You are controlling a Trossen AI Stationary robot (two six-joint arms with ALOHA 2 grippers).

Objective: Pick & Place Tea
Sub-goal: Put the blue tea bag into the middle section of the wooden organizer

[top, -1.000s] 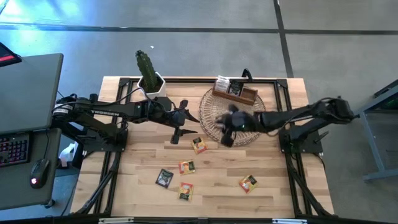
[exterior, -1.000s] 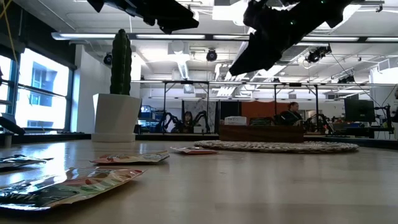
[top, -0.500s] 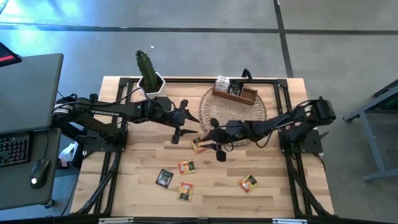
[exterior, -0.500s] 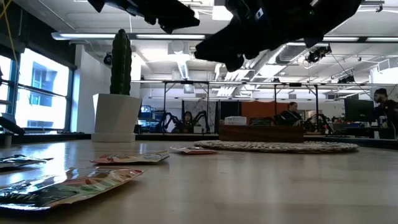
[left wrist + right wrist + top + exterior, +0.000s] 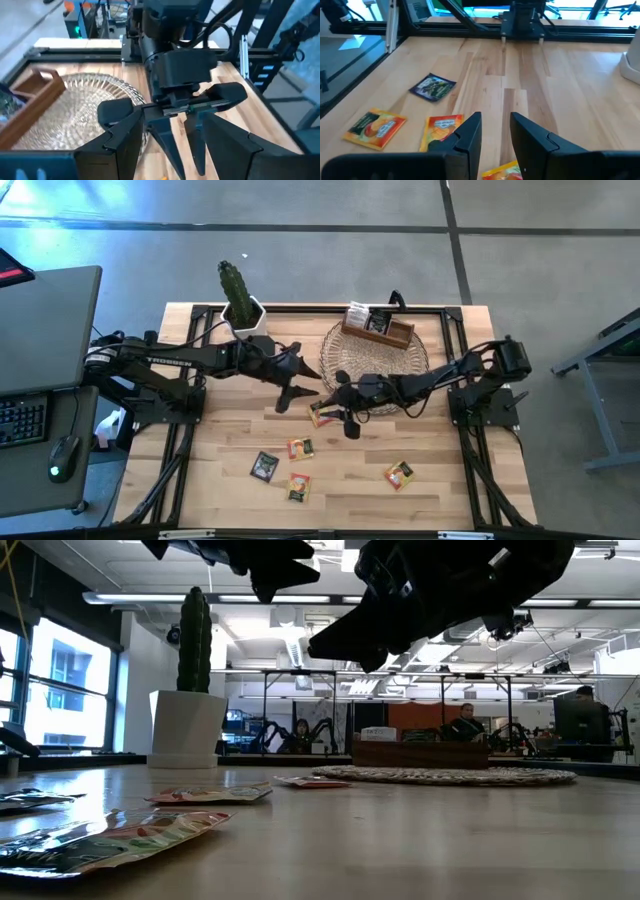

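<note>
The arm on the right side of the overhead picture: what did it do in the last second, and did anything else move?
The right claw swung off the wicker mat toward the table's middle, and now hangs open over a tea sachet, holding nothing. The left claw barely shifted. The other sachets, the wooden box and the cactus lie as before.

Glossy foil-like tea sachets (image 5: 440, 132) lie on the smooth pale wood table (image 5: 560, 95).

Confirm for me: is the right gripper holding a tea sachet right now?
No. In the right wrist view the right gripper has open, empty fingers, and the orange sachet lies flat on the table beneath it.
</note>
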